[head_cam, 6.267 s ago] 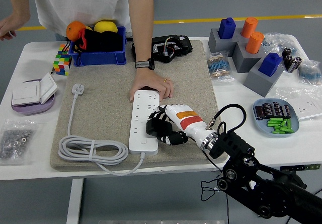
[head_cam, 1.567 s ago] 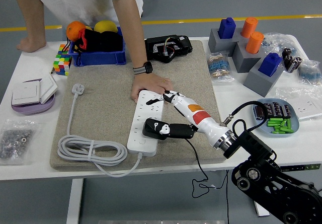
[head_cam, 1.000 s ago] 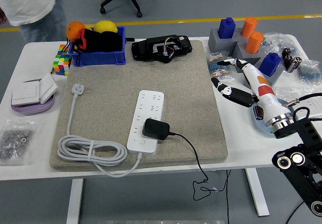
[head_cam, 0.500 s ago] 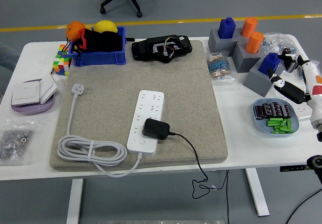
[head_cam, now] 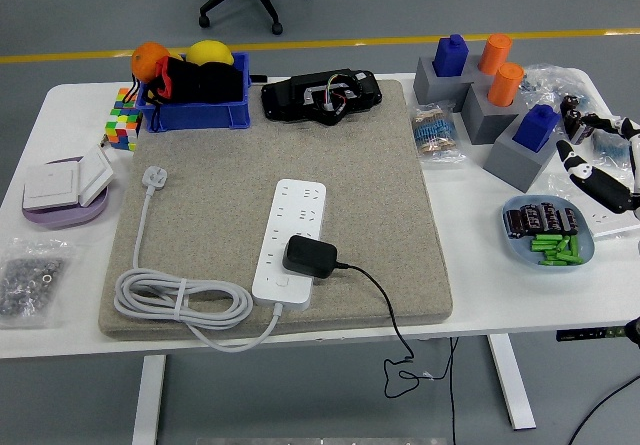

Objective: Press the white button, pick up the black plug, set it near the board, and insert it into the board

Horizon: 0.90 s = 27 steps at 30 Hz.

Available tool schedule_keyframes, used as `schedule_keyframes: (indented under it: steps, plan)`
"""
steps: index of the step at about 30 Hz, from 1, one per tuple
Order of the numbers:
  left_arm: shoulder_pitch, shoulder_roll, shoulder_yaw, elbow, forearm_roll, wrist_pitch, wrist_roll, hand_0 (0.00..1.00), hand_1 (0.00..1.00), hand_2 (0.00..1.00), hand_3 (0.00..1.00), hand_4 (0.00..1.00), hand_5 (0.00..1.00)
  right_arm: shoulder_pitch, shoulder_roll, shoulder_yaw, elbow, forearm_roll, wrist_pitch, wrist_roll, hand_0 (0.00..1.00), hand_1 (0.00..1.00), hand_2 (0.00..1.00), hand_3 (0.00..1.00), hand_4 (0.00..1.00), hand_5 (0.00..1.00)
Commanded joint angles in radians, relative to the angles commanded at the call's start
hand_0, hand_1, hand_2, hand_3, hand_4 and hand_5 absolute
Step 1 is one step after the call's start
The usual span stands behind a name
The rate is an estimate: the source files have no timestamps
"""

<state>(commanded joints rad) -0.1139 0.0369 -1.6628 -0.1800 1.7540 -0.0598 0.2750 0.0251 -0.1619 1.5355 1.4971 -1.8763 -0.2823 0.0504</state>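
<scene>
The black plug sits on the white board's near end — apparently plugged in — its cable trailing right.

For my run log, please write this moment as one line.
plug: black plug seated in power strip | right robot hand: open, at right edge, holding nothing | left: not visible

A matte black plug adapter sits on a glossy white power strip, both on a speckled grey-beige felt mat over a white table. Around them — a deep blue plastic bin, a multicoloured puzzle cube, grey blocks holding orange and blue pegs, and a pale blue dish of bright green pieces.
</scene>
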Motion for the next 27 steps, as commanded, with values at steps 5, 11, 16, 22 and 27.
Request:
schedule_keyframes:
  steps: [5, 11, 16, 22, 27]
  plan:
    - [0.012, 0.003, 0.005, 0.000, 0.000, -0.001, 0.000, 0.626, 0.631, 0.639, 0.693, 0.569, 0.386, -0.011, 0.007, 0.001, -0.005, -0.004, 0.000, -0.004, 0.922, 0.795, 0.735, 0.718, 0.840, 0.606]
    - [0.042, -0.001, -0.006, 0.000, 0.022, -0.005, 0.004, 0.626, 0.631, 0.638, 0.695, 0.570, 0.387, -0.019, 0.015, -0.004, -0.011, -0.011, 0.001, -0.006, 0.920, 0.795, 0.735, 0.718, 0.844, 0.609]
    - [0.063, 0.000, -0.004, 0.000, 0.025, -0.004, 0.002, 0.625, 0.631, 0.639, 0.695, 0.571, 0.387, -0.045, 0.021, 0.014, 0.003, -0.012, -0.002, -0.002, 0.918, 0.791, 0.734, 0.718, 0.847, 0.611]
    - [0.062, -0.006, 0.009, 0.000, 0.006, -0.003, -0.002, 0.626, 0.631, 0.639, 0.695, 0.571, 0.388, -0.056, 0.022, 0.034, 0.018, 0.000, -0.003, 0.005, 0.917, 0.789, 0.733, 0.716, 0.848, 0.610]
    - [0.074, -0.007, -0.007, 0.000, 0.028, -0.005, 0.002, 0.626, 0.631, 0.638, 0.695, 0.571, 0.389, -0.066, 0.027, 0.040, 0.026, 0.003, 0.004, 0.008, 0.915, 0.784, 0.731, 0.715, 0.847, 0.608]
